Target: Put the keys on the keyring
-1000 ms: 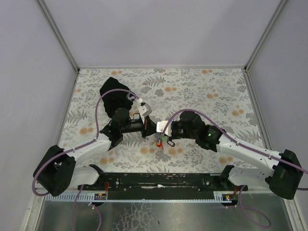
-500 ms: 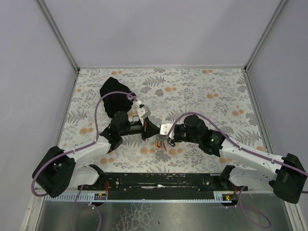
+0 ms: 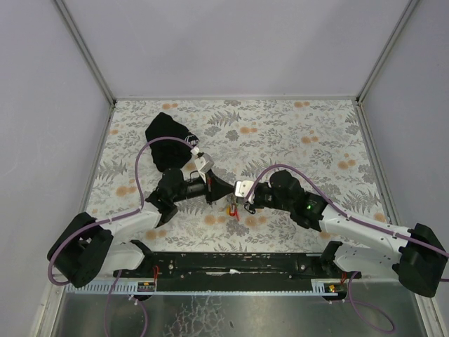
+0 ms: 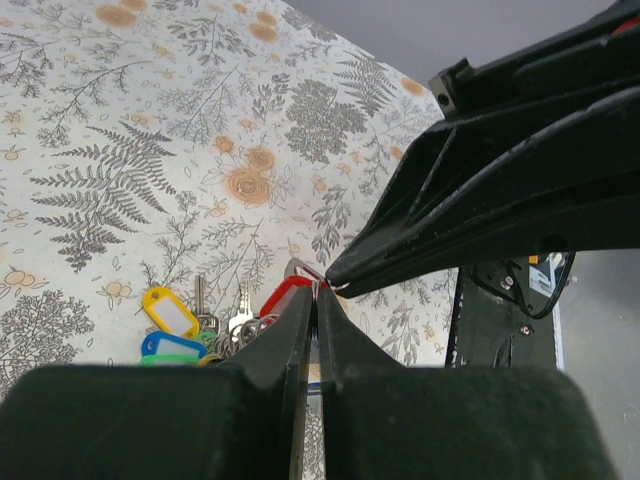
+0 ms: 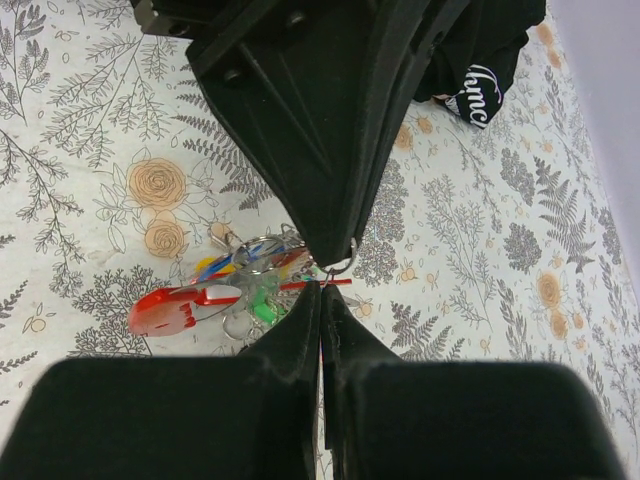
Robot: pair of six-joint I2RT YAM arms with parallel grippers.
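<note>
My left gripper point(image 3: 226, 194) and right gripper point(image 3: 239, 196) meet tip to tip well above the table's near middle, both shut. Between the two tips sits a thin wire keyring point(image 5: 346, 262); the left gripper point(image 5: 335, 250) pinches it from the left and the right gripper point(image 5: 321, 285) nips it from the right. The keys point(image 3: 231, 208) hang in a bunch beneath the tips. In the left wrist view the keys point(image 4: 200, 325) show yellow, blue and red tags beside my left gripper point(image 4: 318, 293). A red tag point(image 5: 180, 305) sticks out to the front.
A black cloth pouch with a white logo point(image 3: 167, 137) lies at the back left on the floral tablecloth point(image 3: 309, 140), behind the left arm. Purple cables loop over both arms. A black rail point(image 3: 231, 263) runs along the near edge.
Both arms have shifted slightly, the left wrist turning a little. The tips stay together on the ring and the keys still hang below.
</note>
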